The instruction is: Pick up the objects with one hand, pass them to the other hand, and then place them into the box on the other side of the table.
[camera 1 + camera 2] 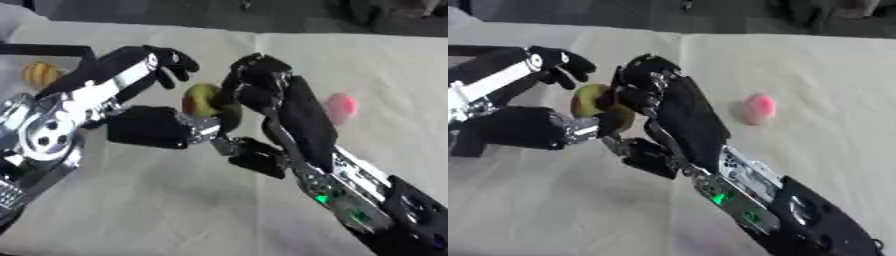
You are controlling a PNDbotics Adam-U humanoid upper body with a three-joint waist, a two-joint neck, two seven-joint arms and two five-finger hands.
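Over at the far left edge of the desk (175, 210) sits a small yellow-orange striped thing (40, 74), close under a dark bar that could be the rim of a box, though I cannot tell. Moving right, the left hand (153, 75) comes in from the left, its fingers arched over a yellow-green fruit with a reddish patch (201, 99), its thumb low beneath, so the fruit sits between them. Pressed up against the same fruit from the right is the right hand (658, 95), fingers curled round the fruit's right side and thumb tucked under it. Both hands meet on the fruit above the middle of the cloth-covered desk, and it is lifted clear of the surface. Farther right, well apart from the hands, a small pink rounded thing (759, 108) lies alone on the cloth.
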